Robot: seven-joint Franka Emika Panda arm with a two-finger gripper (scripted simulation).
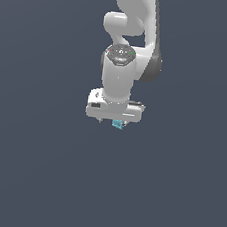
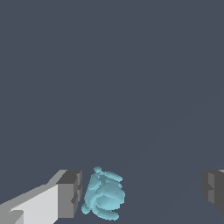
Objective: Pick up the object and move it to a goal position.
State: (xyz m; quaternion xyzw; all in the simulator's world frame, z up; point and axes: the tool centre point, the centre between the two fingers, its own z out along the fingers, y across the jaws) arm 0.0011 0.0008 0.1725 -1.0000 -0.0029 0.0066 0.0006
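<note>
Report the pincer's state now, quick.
Pincer: open, fingers wide apart, holding nothing; the light cyan-blue object sits between them, close beside one finger.

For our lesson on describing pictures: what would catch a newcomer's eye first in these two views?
First, the white robot arm hanging down the middle of the exterior view against a plain dark grey-blue backdrop. Next, the tiny cyan object just under the claw. In the wrist view the object looks lumpy, close beside one grey finger, the other finger standing well apart.
</note>
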